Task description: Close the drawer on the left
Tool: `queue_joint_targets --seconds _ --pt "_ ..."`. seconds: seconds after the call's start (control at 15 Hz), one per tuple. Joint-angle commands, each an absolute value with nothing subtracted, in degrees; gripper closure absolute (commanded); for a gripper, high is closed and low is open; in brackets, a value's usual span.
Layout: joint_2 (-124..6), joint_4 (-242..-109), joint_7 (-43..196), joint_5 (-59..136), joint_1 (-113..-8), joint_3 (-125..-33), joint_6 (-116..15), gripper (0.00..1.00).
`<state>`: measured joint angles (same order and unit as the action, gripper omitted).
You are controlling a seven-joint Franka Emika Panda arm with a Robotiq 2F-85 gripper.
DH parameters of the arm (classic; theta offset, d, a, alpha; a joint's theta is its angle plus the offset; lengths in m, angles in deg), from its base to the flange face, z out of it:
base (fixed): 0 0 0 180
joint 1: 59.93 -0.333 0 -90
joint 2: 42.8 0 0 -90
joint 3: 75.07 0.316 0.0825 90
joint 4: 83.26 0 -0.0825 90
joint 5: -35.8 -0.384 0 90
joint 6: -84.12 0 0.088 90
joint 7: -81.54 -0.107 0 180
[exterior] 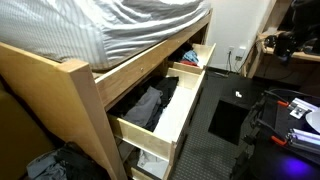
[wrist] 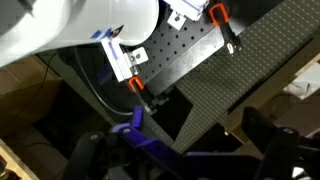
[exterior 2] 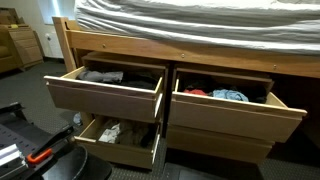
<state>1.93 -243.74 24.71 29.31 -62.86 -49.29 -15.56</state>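
Gripper (wrist: 180,165) first: it shows only as dark, blurred shapes along the bottom edge of the wrist view, and I cannot tell whether it is spread or clenched. It is touching nothing that I can see. Above it in that view are my own mount, a perforated board (wrist: 185,55) with an orange clamp (wrist: 140,88), and a dark mat (wrist: 265,60) at the right.

The drawer (exterior 2: 105,97) sits at the centre left of an exterior view, pulled well out from the bed frame (exterior 2: 190,55), with dark clothes (exterior 2: 105,76) inside. In both exterior views it stands open (exterior: 185,115). So I judge the task not yet begun: reaching the flat front and pushing it home all remain.

Directly below it, the sock drawer (exterior 2: 115,157) is also out, so I should press on the upper front only. The clothes lie about level with the rim and could catch. Farther right, the smaller drawer (exterior 2: 235,115) hangs open, apart from mine. The striped mattress (exterior 2: 200,20) lies above.
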Motion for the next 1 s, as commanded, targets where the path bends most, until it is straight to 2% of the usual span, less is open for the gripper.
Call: queue_joint_targets --seconds 0.0,0.27,0.33,0.53,0.6,0.67,0.73,0.93 --pt "-12.76 -241.29 22.42 22.56 -57.49 -42.67 -20.26 0.00" --pt "-25.64 -236.73 14.39 27.13 -52.44 -37.89 -25.36 0.00" --pt "-28.80 -236.22 9.72 30.77 -56.12 -41.64 -27.25 0.00" --pt "-32.52 -234.47 -3.18 45.30 -57.10 -42.57 -31.20 0.00" --pt "-33.48 -233.52 -5.46 49.59 -52.64 -38.36 -31.15 0.00" --pt "-34.56 -232.67 -9.16 54.64 -52.77 -38.43 -30.31 0.00" --pt "-35.86 -232.02 -13.97 59.76 -58.00 -43.33 -28.72 0.00" --pt "-35.01 -233.09 -13.66 59.23 -63.07 -48.63 -28.94 0.00"
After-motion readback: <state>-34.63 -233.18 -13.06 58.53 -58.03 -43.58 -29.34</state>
